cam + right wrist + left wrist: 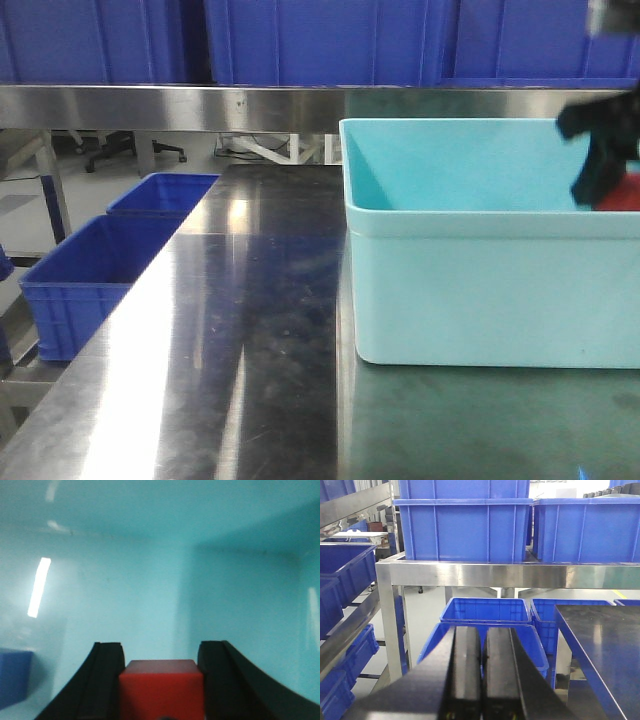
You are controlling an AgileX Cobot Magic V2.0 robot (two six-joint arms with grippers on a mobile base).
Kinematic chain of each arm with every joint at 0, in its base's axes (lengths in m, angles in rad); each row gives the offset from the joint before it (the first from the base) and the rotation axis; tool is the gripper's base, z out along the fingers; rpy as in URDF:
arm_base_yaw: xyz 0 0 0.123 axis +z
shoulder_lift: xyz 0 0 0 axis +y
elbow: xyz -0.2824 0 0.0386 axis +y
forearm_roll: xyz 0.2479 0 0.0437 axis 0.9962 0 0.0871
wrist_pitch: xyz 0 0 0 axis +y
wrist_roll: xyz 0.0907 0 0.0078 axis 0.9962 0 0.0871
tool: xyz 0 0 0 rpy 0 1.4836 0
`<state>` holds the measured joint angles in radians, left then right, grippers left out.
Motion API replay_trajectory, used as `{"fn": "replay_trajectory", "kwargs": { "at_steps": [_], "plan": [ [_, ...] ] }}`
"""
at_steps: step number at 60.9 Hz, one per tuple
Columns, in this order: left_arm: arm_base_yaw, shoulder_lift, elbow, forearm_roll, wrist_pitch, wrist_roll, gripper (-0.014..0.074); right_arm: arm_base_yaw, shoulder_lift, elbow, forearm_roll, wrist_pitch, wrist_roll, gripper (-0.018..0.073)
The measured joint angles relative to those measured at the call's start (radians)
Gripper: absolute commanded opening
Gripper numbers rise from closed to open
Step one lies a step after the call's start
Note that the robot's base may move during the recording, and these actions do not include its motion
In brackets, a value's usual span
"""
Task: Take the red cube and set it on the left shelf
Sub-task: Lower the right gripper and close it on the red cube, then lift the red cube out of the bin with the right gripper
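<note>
- Nearest, at the bottom centre of the right wrist view, the right gripper (161, 652) has its two black fingers (107, 680) clamped on the flanks of the red cube (161, 690). Only the sides are held, so I judge that a quick swing could twist the cube or let it slide out.
- In the front view the cube shows at the right edge, about level with the rim of the turquoise tub (480, 290). A sideways move made before it is higher could knock it against the tub wall and out of the grip.
- The left gripper (483, 632), at the bottom centre of its view, has its fingers together on nothing. It points toward the rack, so the right arm, carrying the cube left, might cross its path.
- Farthest is the left shelf (485, 575), across the middle of the left wrist view. Its steel rail and the walls of the blue crates (462, 527) stand close together. A low approach could strike either one, and a poor release could drop the cube between crates.
- Counts, near to far:
  - one red cube;
  - two fingers on each gripper;
  - one blue block (12, 677), cut off at the lower left of the right wrist view and well apart from the cube;
  - one tub;
  - one steel table (250, 330);
  - two open crates at the lower left of the front view;
  - two crates on the rail in the left wrist view, with at least four open ones below it and more at the left edge.
</note>
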<state>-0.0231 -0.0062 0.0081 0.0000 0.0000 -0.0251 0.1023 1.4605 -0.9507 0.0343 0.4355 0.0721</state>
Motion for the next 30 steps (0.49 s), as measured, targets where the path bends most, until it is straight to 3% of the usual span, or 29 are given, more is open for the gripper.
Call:
{"fn": "replay_trajectory", "kwargs": {
  "at_steps": [19,30],
  "plan": [
    [0.0,0.0,0.0,0.0,0.0,0.0,0.0102,-0.004,-0.321,-0.016,0.0,-0.052,0.0,0.0058],
    [0.0,0.0,0.0,0.0,0.0,0.0,0.0102,-0.067,-0.519,-0.004,0.0,-0.064,0.0,0.0058]
  ]
}}
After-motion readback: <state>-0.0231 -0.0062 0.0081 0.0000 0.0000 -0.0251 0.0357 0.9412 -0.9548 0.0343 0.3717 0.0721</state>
